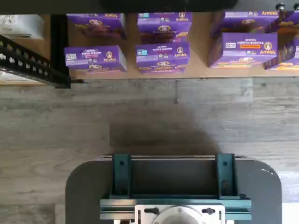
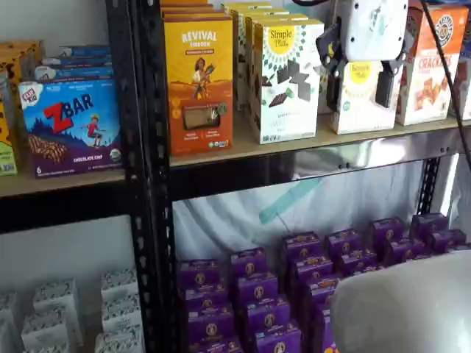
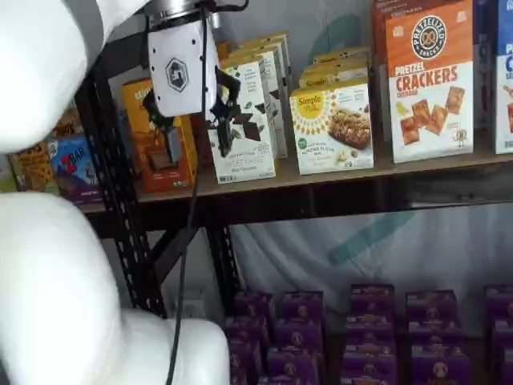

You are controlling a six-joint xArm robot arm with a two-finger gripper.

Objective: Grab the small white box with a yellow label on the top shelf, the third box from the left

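Observation:
The small white box (image 2: 360,110) with a round yellow label stands on the top shelf (image 2: 368,156), between a taller white box and an orange crackers box; it also shows in a shelf view (image 3: 333,128). My gripper (image 2: 359,82) hangs in front of the shelf at box height, open, with a plain gap between its black fingers (image 2: 384,87) and nothing in them. In a shelf view the small box shows through that gap. In a shelf view my gripper (image 3: 198,138) lies further left, in front of the taller boxes. The wrist view shows neither the box nor the fingers.
A taller white box with dark shapes (image 2: 287,77), an orange Revival box (image 2: 199,81) and a crackers box (image 3: 429,80) share the shelf. Purple boxes (image 2: 309,272) fill the level below and show in the wrist view (image 1: 163,56). A black rack post (image 2: 147,147) stands left. A dark mount with teal brackets (image 1: 175,186) shows.

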